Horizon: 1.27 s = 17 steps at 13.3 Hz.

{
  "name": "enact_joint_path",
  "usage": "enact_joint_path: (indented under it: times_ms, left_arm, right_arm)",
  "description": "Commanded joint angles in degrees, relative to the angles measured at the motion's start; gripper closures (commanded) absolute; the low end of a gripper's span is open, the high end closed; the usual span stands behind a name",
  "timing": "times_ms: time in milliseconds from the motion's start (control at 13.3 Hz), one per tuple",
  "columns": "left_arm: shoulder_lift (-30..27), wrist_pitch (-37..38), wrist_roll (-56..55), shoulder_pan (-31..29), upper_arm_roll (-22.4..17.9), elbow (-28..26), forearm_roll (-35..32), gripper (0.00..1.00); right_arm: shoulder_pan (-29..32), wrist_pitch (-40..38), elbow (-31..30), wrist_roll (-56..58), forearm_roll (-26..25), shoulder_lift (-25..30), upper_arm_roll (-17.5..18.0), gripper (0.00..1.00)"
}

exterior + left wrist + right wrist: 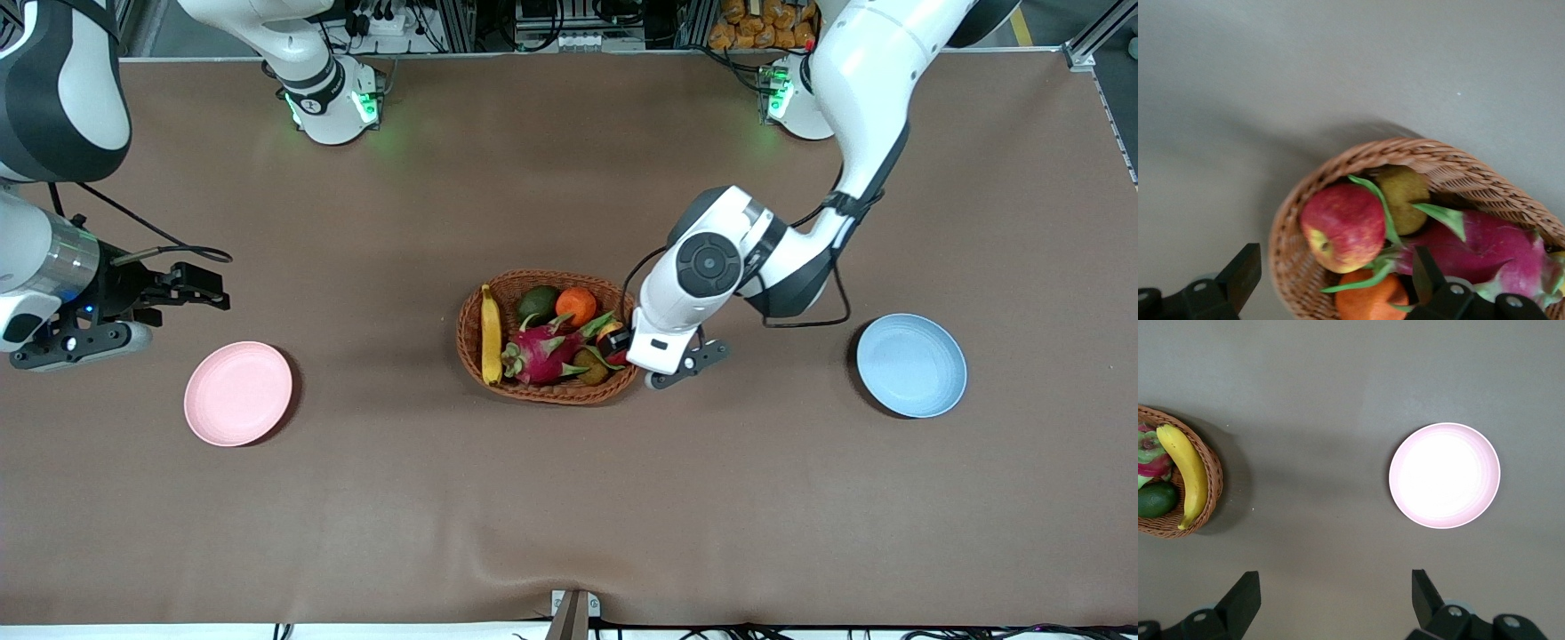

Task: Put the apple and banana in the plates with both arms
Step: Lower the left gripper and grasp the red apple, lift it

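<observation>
- Fingers [1241,277] of your left gripper [1331,280] stand apart over the apple [1343,227] in the basket [471,342]; it looks firm and smooth, so grip across its middle.
- Right gripper [1335,600], open, waits near the pink plate [1445,475].
- Banana [491,333] lies along the basket's rim: softer, take it mid-length.

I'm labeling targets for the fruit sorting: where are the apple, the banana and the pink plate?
apple [1343,227]: left wrist view, middle of its red skin.
banana [490,336]: front view, mid-length of the peel.
pink plate [1445,475]: right wrist view, bare centre.
</observation>
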<state>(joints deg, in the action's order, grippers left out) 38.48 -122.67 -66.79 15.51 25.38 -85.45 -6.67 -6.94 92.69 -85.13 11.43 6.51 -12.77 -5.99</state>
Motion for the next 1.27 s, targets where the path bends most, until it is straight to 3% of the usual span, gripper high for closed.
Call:
enact_joint_path:
  times_ms: [0, 450, 600, 750, 1200]
  left_arm:
    - [2.04, -0.90, -3.52, 2.68, -1.82, 2.04, -1.16, 0.00]
    - [3.62, -0.99, -8.26, 4.61, -2.44, 1.95, -1.33, 0.00]
    - [3.97, -0.90, -8.80, 6.71, -4.71, 2.04, -1.60, 0.00]
    - [4.76, -1.17, -8.89, 8.65, -7.18, 3.00, -1.42, 0.02]
    - [6.17, -1.17, -9.24, 9.36, -7.71, 3.45, -1.68, 0.10]
  right_arm:
    - [1.40, 0.03, 1.20, 4.63, 0.88, -0.85, 0.11, 0.00]
    - [2.37, 0.03, 1.11, 6.14, 0.96, -1.11, 0.19, 0.00]
    - [2.54, -0.06, 0.93, 6.14, 0.96, -1.11, 0.19, 0.00]
    - [3.42, -0.06, 0.84, 7.72, 1.05, -1.20, 0.19, 0.00]
    - [5.00, -0.14, 0.84, 8.61, 1.31, -1.55, 0.11, 0.00]
